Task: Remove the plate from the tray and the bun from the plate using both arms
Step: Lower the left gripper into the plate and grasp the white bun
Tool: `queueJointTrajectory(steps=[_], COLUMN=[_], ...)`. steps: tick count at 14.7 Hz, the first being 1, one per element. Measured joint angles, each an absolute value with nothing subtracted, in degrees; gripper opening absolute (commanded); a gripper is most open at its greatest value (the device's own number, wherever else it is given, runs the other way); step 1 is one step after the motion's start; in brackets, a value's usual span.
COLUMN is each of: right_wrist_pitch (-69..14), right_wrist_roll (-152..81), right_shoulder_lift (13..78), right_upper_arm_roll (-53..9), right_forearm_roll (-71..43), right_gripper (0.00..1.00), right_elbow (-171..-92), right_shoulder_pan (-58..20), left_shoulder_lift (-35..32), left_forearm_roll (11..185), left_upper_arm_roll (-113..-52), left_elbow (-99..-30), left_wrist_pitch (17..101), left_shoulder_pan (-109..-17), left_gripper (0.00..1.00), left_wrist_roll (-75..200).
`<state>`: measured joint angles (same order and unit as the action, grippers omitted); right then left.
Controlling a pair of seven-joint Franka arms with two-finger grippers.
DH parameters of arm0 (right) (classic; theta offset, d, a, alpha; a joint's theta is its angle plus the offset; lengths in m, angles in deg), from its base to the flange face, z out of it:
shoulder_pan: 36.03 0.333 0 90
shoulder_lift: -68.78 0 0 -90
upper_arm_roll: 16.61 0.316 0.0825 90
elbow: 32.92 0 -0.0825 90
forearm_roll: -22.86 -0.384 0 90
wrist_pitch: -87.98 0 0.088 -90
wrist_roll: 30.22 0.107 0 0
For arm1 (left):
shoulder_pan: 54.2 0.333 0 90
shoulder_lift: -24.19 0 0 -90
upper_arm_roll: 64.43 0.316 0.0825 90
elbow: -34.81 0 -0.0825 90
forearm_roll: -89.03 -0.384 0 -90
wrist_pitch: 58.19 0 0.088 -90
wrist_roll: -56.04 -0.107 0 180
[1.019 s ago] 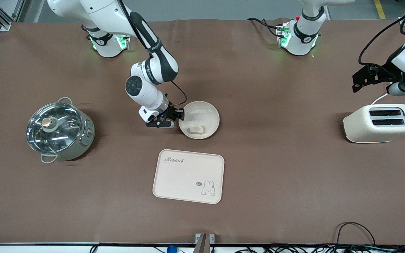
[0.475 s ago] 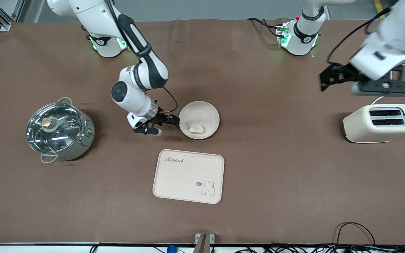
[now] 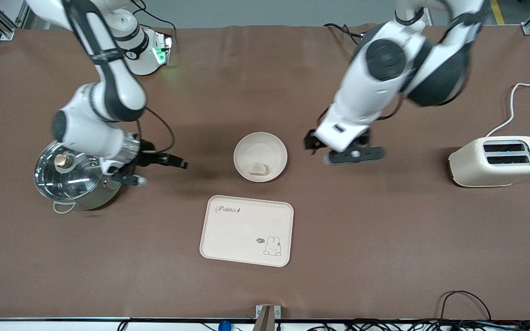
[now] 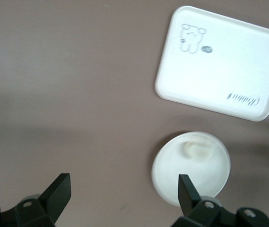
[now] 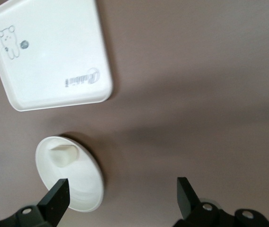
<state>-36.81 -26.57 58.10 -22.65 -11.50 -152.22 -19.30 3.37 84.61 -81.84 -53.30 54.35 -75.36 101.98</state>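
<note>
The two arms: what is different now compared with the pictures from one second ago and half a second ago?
The right gripper has let go of the plate rim and pulled back, open, toward the pot. The left gripper has swung in from above the toaster, open and empty, to just beside the plate. The plate, the bun in it, the tray, pot and toaster have not moved.

Tray (image 3: pixel 246 231): cursive word "Rabbit" printed in one corner, readable in the front view, also seen in both wrist views (image 4: pixel 221 61) (image 5: pixel 54 52) but not clearly legible there. Rabbit drawing in the diagonal corner with a small dark speech bubble beside it, text inside too small to read. Toaster (image 3: pixel 497 161): small red warning triangle on top at one end, fine print unreadable. No other readable text.
</note>
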Motion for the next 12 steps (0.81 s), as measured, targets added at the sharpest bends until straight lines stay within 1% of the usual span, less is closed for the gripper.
queueJointTrajectory(steps=[4,7,10,11,12], right_wrist_pitch=[-20.46,-13.65,-9.01,-7.08,-5.04], right_wrist_roll=[-27.33,-27.37,-27.35,-27.58,-28.4], right_shoulder_lift=[63.6,69.85,75.06,76.09,76.72], right_upper_arm_roll=[-22.68,-22.48,-22.17,-22.01,-21.74], right_forearm_roll=[3.27,13.57,20.58,22.06,22.97], right_gripper=[1.0,1.0,1.0,1.0,1.0], right_elbow=[-145.73,-143.06,-141.43,-139.7,-137.28], right_shoulder_pan=[-28.78,-30.27,-31.24,-32.44,-33.99], left_shoulder_lift=[-8.63,-16.76,-20.69,-21.12,-21.31], left_forearm_roll=[77.29,74.17,73.04,72.52,71.72], left_upper_arm_roll=[-81.82,-81.77,-81.71,-81.7,-81.69], left_elbow=[-53.45,-53.28,-52.93,-52.83,-52.81], left_wrist_pitch=[68.46,78.31,81.94,82.22,82.25], left_shoulder_pan=[-83.69,-86.39,-88.17,-88.41,-88.54], left_gripper=[1.0,1.0,1.0,0.98,0.95], left_wrist_roll=[118.46,125.57,129.67,130.71,131.74])
